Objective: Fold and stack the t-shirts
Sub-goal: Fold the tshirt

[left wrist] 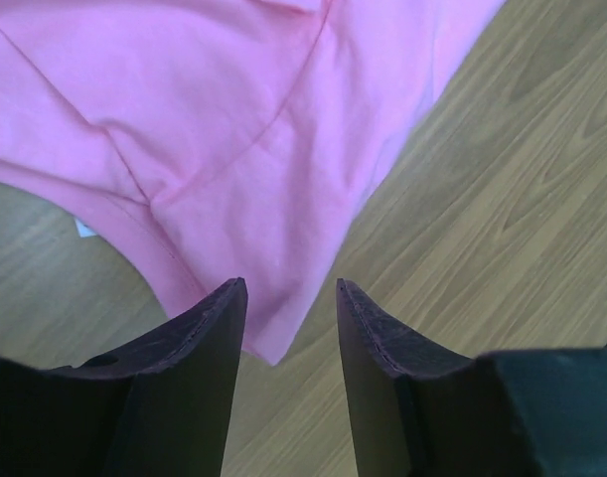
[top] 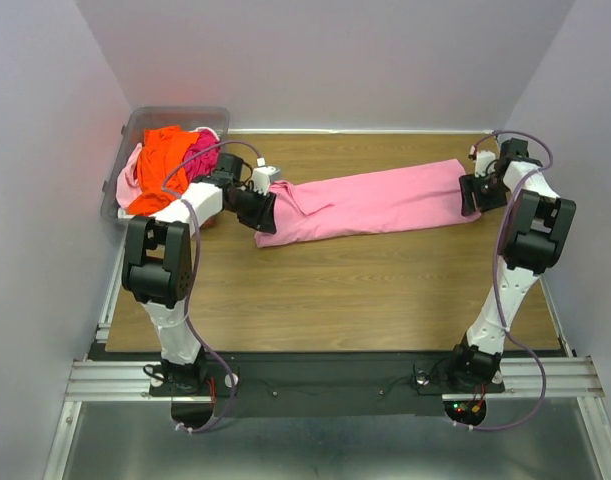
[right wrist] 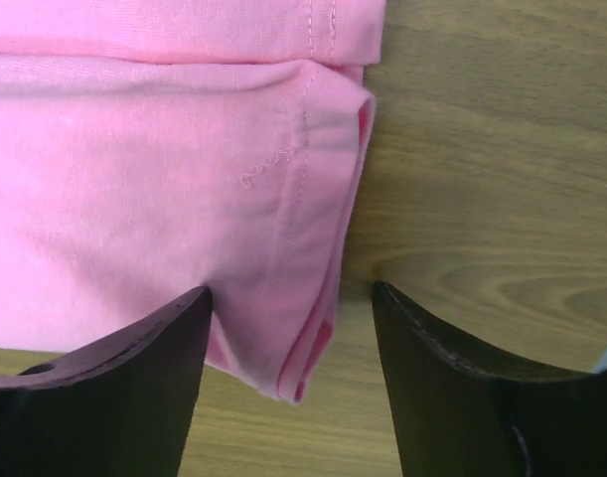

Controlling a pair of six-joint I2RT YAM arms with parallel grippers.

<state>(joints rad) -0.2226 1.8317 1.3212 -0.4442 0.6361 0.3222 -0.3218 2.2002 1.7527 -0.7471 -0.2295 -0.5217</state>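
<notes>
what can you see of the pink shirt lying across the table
The pink t-shirt is soft, matte knit with stitched hems and seams, folded lengthwise into a long narrow band. It lies flat, slightly wrinkled, slanting across the wooden table. The left gripper and right gripper stand open at its two ends, a corner of cloth between each pair of jaws, unpinched.

The worktop (top: 335,290) is a rectangular board of light-brown wood grain, enclosed on three sides by plain, matt, pale lavender-grey walls: a back wall (top: 325,60) along its far edge, a left wall (top: 35,200) and a right wall (top: 595,150) along its side edges. Along the near edge runs a slotted aluminium rail (top: 100,378) carrying a black mounting plate (top: 325,375), with a dull grey metal surface (top: 325,445) below it. Lighting is even and diffuse, with only soft shadows on the wood.
</notes>
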